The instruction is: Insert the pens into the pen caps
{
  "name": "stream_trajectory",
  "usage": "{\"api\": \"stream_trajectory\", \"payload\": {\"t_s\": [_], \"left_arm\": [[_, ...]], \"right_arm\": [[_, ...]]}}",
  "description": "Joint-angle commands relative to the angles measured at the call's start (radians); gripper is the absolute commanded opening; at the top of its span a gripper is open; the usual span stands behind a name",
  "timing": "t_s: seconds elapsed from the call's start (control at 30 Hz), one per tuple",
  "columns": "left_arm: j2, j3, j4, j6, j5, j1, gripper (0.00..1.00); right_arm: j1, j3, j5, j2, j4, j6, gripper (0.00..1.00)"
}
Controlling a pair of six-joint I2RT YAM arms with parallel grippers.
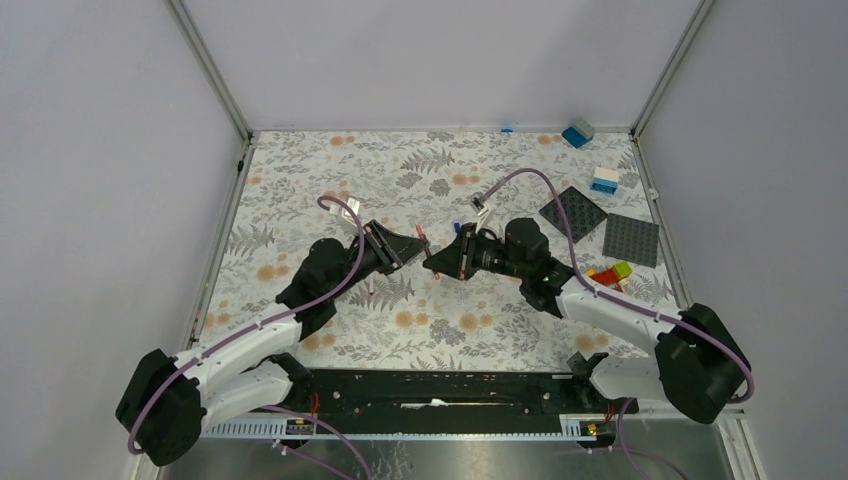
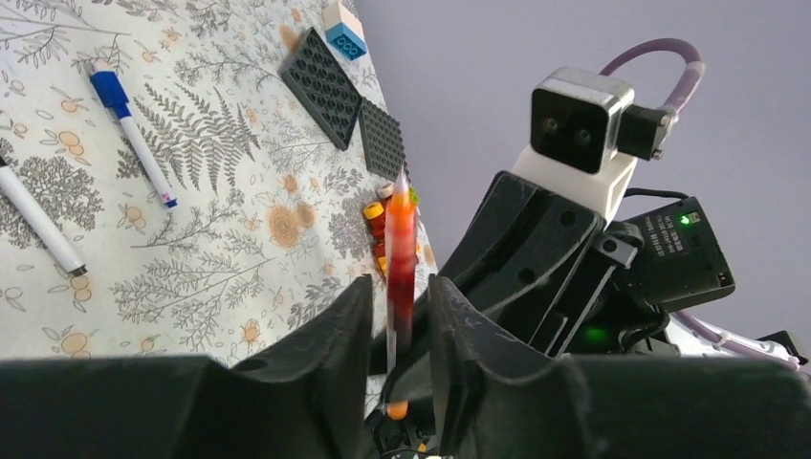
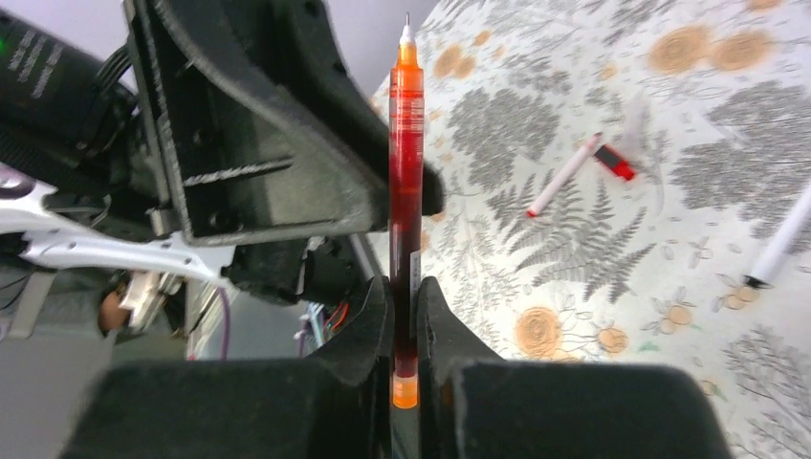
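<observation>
1. Right gripper (image 3: 405,287): fingers pinched shut on a red pen (image 3: 405,172) at its orange tail, bare tip pointing away.
2. Left gripper (image 2: 400,285): its fingers stand a little apart with that pen, blurred, between them. Whether they press on it I cannot tell.
3. Both grippers meet above the middle of the table (image 1: 300,180).
4. On the table lie a blue-capped pen (image 2: 134,135) and a white pen (image 2: 38,219). A third pen (image 3: 562,180) has a black-and-red cap (image 3: 612,163) lying loose beside its tip.
5. Grey plates (image 2: 330,86) lie farther off.
</observation>
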Motion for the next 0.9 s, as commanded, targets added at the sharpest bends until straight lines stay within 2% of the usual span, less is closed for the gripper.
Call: {"api": "stream_trajectory", "payload": {"t_s": [0.0, 0.1, 0.27, 0.47, 0.67, 0.87], "left_arm": [[-0.051, -0.009, -0.037, 0.038, -0.007, 0.000, 0.33], [-0.069, 0.005, -0.165, 0.057, -0.064, 0.001, 0.37], [-0.039, 0.084, -0.420, 0.107, -0.206, 0.001, 0.38], [0.050, 0.153, -0.586, 0.132, -0.348, 0.002, 0.44], [0.194, 0.244, -0.672, 0.149, -0.439, 0.018, 0.45], [0.325, 0.319, -0.724, 0.162, -0.459, 0.058, 0.45]], "right_arm": [[0.000, 0.012, 0.184, -0.081, -0.120, -0.112, 0.00], [0.001, 0.003, 0.274, -0.117, -0.193, -0.177, 0.00], [-0.003, -0.010, 0.449, -0.130, -0.296, -0.251, 0.00], [-0.002, -0.028, 0.615, -0.109, -0.372, -0.349, 0.00], [-0.002, -0.034, 0.616, -0.096, -0.375, -0.377, 0.00], [-0.004, -0.025, 0.652, -0.101, -0.402, -0.419, 0.00]]}}
